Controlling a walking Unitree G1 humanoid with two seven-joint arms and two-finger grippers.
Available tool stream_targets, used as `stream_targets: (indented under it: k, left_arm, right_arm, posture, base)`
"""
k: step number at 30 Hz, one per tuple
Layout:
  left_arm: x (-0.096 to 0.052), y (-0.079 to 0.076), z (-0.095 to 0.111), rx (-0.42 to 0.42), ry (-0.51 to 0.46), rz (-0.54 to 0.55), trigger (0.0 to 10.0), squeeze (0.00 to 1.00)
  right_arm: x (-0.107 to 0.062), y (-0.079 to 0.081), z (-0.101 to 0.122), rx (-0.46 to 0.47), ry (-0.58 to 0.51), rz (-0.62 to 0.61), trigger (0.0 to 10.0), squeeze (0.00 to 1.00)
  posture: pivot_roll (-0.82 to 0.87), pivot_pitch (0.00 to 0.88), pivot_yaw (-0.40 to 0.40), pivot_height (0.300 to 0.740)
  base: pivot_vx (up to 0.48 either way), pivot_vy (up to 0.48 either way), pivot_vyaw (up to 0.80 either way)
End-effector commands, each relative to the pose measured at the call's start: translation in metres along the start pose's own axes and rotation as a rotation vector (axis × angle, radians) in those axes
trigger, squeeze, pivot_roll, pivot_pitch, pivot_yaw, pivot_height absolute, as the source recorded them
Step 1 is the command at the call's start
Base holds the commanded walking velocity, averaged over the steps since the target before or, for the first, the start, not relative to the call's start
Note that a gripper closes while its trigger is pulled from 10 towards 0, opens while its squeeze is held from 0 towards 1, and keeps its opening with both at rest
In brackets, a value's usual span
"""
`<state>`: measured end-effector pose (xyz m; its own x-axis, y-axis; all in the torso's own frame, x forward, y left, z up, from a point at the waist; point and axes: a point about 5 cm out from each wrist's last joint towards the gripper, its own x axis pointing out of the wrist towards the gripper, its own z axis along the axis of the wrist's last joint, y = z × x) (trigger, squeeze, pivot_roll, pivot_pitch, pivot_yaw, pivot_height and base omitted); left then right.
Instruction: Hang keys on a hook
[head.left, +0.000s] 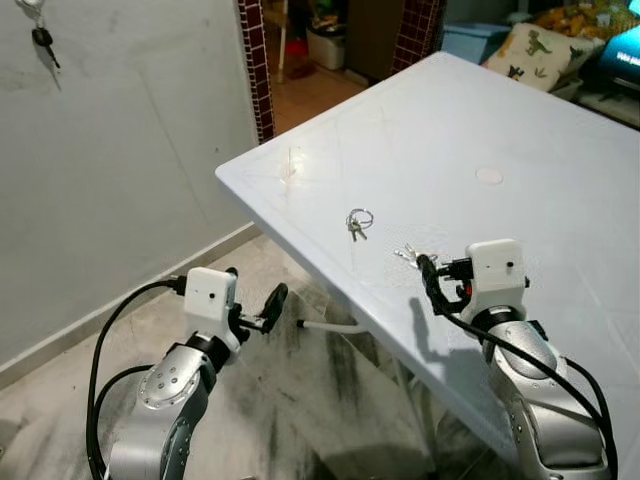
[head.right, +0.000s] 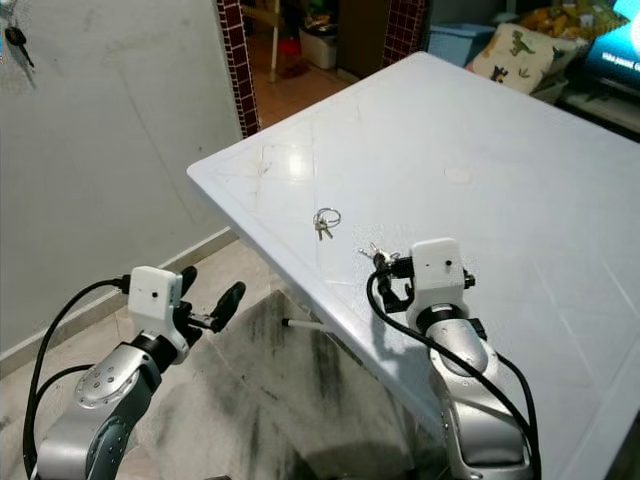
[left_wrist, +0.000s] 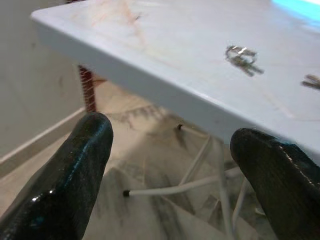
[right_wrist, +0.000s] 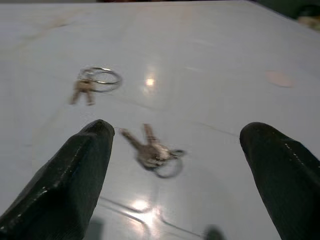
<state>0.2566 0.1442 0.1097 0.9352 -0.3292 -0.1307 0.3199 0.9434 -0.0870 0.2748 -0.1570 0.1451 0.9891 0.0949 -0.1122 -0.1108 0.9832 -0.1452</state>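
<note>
Left eye view looks down on a white plastic table (head.left: 520, 130), its near corner jutting out over a grey-streaked marble floor (head.left: 300, 400). A pale plastered wall (head.left: 120, 150) runs along the robot's left, and a bunch of keys with a dark head (head.left: 42, 38) already hangs high up on it. Past the table's far edge there is a tiled doorway (head.left: 255, 60), and at the far right a dinosaur-print cushion (head.left: 530, 50).

Two sets of keys lie on the tabletop. One, a key ring with small keys (head.left: 358, 222), sits a little in from the table's near edge. The other, a second bunch of keys (right_wrist: 152, 152), lies nearer the robot's right arm — just in front of the right gripper (head.left: 432, 275).

That right gripper hovers low over the table. In the right wrist view its two black fingers (right_wrist: 70, 185) are spread wide, with the second bunch lying on the surface between and a little beyond them; nothing is pinched, and I cannot tell whether the tips touch the table.

The left gripper (head.left: 262, 305) is held out beside the table edge, over the floor — its fingers (left_wrist: 75, 170) also stand well apart and hold nothing. Thin white table legs (left_wrist: 170, 187) show under the edge.
</note>
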Motion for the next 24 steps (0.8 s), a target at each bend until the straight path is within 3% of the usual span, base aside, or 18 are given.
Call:
stream_targets:
  k: [1,9,15,24]
  left_arm:
    - [-0.001,-0.001,-0.001,-0.003,0.005,-0.005,10.0,0.0]
    - [-0.001,0.0,-0.002,-0.022,0.011,0.005,10.0,0.0]
    - [-0.001,0.001,-0.005,-0.032,0.02,0.005,10.0,0.0]
    - [-0.001,0.003,-0.004,-0.03,0.02,0.015,10.0,0.0]
  right_arm:
    - [-0.001,-0.003,-0.001,-0.001,0.006,-0.005,10.0,0.0]
    - [-0.002,0.0,-0.004,-0.006,0.017,0.013,10.0,0.0]
    - [-0.002,0.005,-0.004,0.081,0.032,0.054,10.0,0.0]
    - [-0.002,0.014,-0.003,0.112,0.034,0.102,10.0,0.0]
  posture:
    - [-0.04,0.114,0.025,0.74]
    - [-0.03,0.115,0.026,0.74]
    - [-0.03,0.118,0.025,0.74]
    - [-0.03,0.12,0.03,0.74]
  base:
    - [0.0,-0.334,0.0]
    - [0.0,0.0,0.0]
    - [0.0,0.0,0.0]
    - [0.0,0.0,0.0]
